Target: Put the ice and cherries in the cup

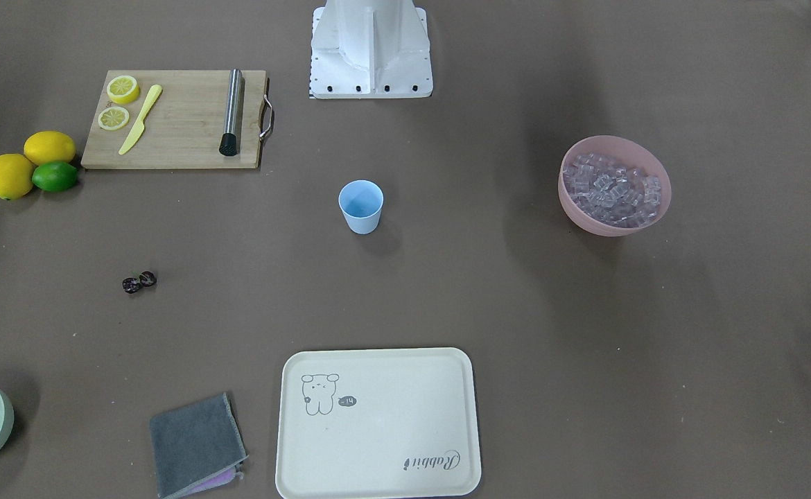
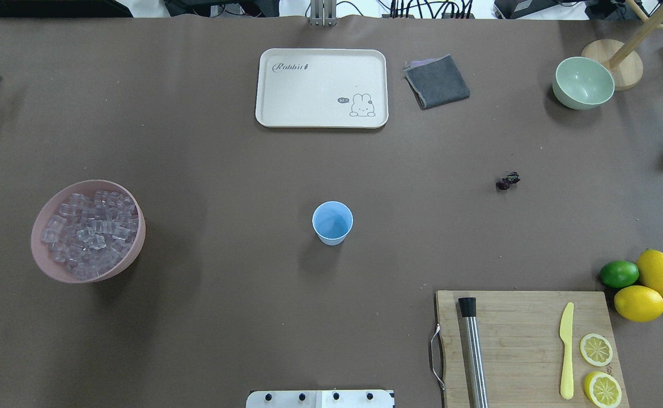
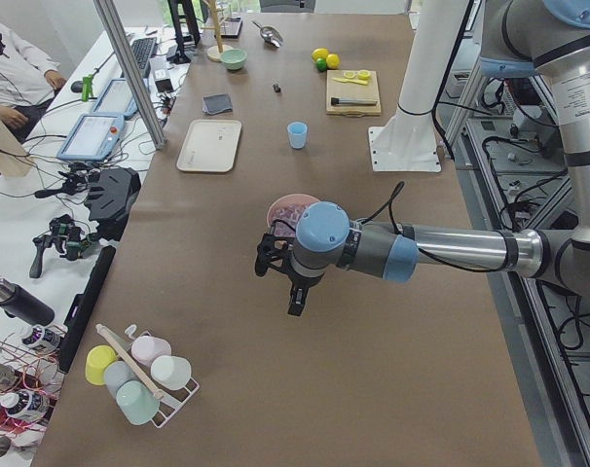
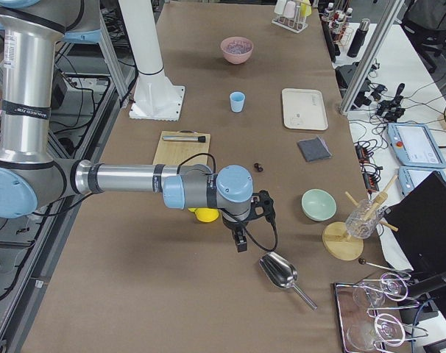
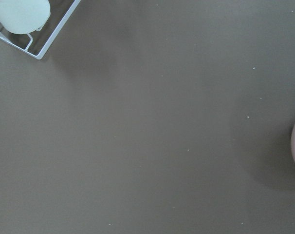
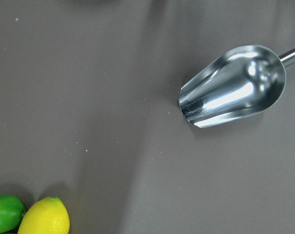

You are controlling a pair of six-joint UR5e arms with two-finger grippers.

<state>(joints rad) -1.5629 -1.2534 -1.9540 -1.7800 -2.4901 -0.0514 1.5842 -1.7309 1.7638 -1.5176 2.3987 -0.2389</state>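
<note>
The light-blue cup (image 2: 332,222) stands upright and empty at the table's middle (image 1: 361,206). The ice (image 2: 88,229) fills a pink bowl (image 2: 135,249) on my left side (image 1: 610,188). The cherries (image 2: 508,181) lie on the bare table on my right side (image 1: 139,281). My left gripper (image 3: 297,302) shows only in the exterior left view, hanging above the table just beyond the pink bowl (image 3: 287,206); it is open. My right gripper (image 4: 242,243) shows only in the exterior right view, above the table near a metal scoop (image 4: 278,271); it is open.
A wooden cutting board (image 2: 527,340) holds a steel muddler, a yellow knife and lemon slices. Two lemons (image 2: 649,289) and a lime (image 2: 619,273) lie beside it. A cream tray (image 2: 321,88), grey cloth (image 2: 437,81) and green bowl (image 2: 583,83) sit along the far edge. A cup rack (image 3: 139,370) stands at the left end.
</note>
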